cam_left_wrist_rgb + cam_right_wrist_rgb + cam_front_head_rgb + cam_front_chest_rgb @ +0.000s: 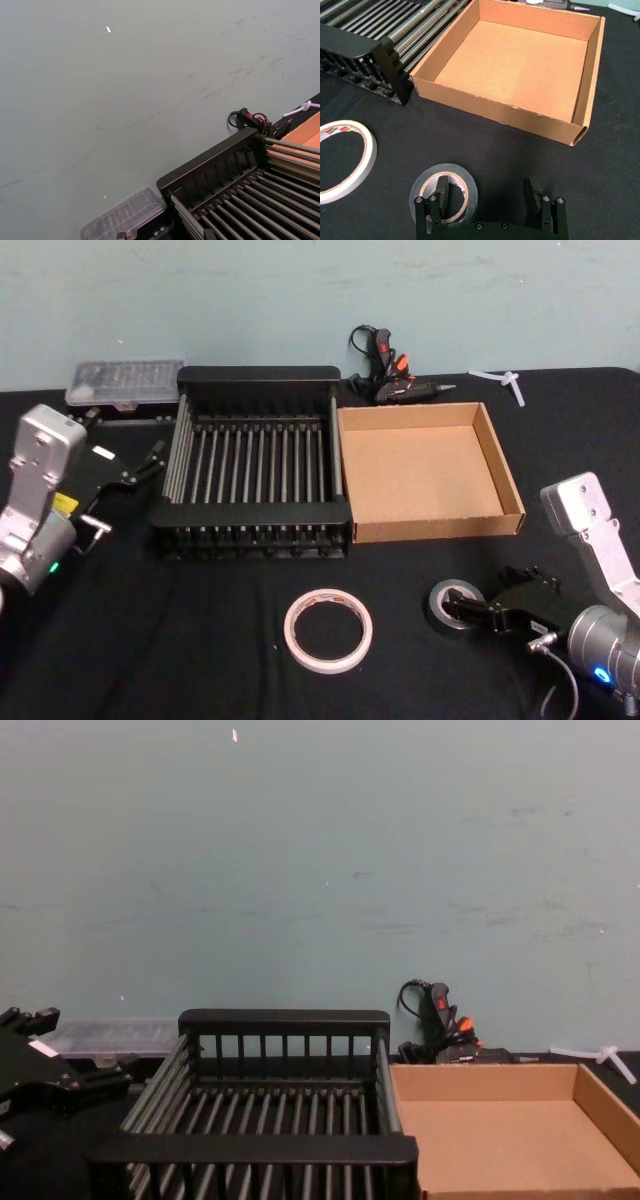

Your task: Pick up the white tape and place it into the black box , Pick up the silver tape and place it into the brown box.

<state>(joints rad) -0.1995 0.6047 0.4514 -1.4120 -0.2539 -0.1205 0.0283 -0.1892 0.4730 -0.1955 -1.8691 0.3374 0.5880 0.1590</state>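
Straddling silver tape (444, 192) rim: spread right gripper (487, 192), one finger in hole.

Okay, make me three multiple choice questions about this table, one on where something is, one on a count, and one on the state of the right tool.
1. Where is the white tape?
A. in the black box
B. on the table in front of the black box
C. in the brown box

2. How many tape rolls lie on the table?
A. one
B. two
C. four

3. The right tool is:
A. open at the silver tape
B. shut on the white tape
C. inside the brown box

Answers:
1 B, it lies on the cloth.
2 B, one white, one silver.
3 A, one finger sits in the roll's hole, the other outside.
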